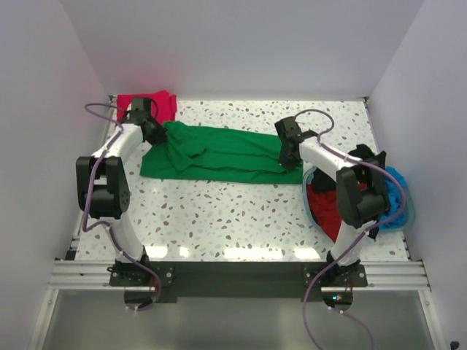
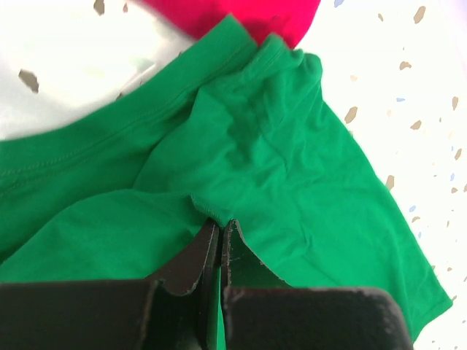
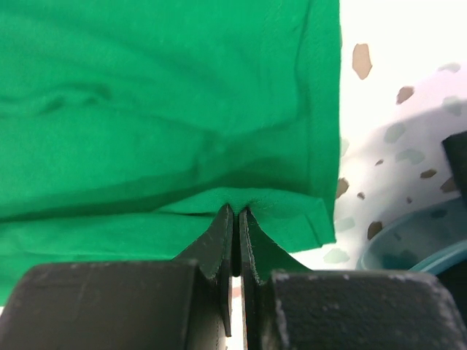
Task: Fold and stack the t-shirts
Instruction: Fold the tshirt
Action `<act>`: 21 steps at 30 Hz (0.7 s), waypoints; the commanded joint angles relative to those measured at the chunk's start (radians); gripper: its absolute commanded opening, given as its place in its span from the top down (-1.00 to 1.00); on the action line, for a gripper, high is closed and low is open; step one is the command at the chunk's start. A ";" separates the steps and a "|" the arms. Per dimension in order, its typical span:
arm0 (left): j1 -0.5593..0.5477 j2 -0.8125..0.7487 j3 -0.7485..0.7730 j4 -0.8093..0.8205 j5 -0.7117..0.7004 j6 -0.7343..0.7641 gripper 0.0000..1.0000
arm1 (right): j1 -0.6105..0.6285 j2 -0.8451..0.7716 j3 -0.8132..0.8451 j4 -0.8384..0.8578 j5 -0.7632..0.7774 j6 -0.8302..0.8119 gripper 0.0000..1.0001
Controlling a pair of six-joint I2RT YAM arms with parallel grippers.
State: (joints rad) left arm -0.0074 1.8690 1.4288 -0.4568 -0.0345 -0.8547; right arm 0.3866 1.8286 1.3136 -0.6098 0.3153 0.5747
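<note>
We see a green shirt (image 1: 226,154) spread mid-frame on the table (image 1: 219,213), thin, limp, likely light. Our left hand (image 2: 220,226) and right hand (image 3: 236,213) each pinch its cloth at opposite ends, sensible holds.

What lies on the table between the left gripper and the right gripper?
The green t-shirt spans the whole stretch from left gripper to right gripper; the top external view shows it.

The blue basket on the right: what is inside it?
Visible inside the basket: dark red cloth and blue cloth. The right arm covers the middle; anything beneath is hidden.
</note>
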 commanded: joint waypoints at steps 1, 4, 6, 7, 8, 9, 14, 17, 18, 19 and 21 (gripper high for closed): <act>0.001 0.009 0.059 0.061 -0.039 -0.017 1.00 | -0.022 0.020 0.055 -0.004 0.007 -0.006 1.00; 0.001 0.019 0.073 0.056 -0.064 -0.020 1.00 | -0.026 0.034 0.071 -0.004 0.005 -0.009 1.00; 0.001 0.039 0.090 0.052 -0.059 -0.027 1.00 | -0.029 0.049 0.084 -0.008 0.007 -0.010 1.00; 0.001 0.045 0.093 0.056 -0.051 -0.027 1.00 | -0.029 0.055 0.098 -0.019 0.008 -0.012 1.00; 0.001 0.058 0.100 0.058 -0.047 -0.032 1.00 | -0.031 0.066 0.101 -0.021 0.011 -0.010 1.00; 0.001 0.064 0.102 0.064 -0.041 -0.033 1.00 | -0.032 0.072 0.104 -0.024 0.013 -0.010 1.00; 0.001 0.136 0.169 0.055 -0.041 -0.035 0.73 | -0.038 0.093 0.130 -0.019 0.030 0.001 0.82; 0.001 0.153 0.199 0.032 -0.061 -0.030 -0.06 | -0.043 0.121 0.192 -0.013 0.042 -0.051 0.68; 0.001 0.150 0.202 0.035 -0.059 -0.026 -0.53 | -0.043 0.147 0.228 -0.031 0.054 -0.068 0.51; 0.001 0.136 0.197 0.040 -0.054 -0.021 -0.70 | -0.043 0.162 0.301 -0.095 0.074 -0.075 0.34; -0.003 0.113 0.188 0.037 -0.054 -0.007 -1.00 | -0.041 0.170 0.348 -0.140 0.114 -0.091 -0.17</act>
State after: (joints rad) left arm -0.0078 2.0266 1.5787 -0.4351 -0.0750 -0.8738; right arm 0.3504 1.9949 1.5490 -0.6750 0.3527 0.5301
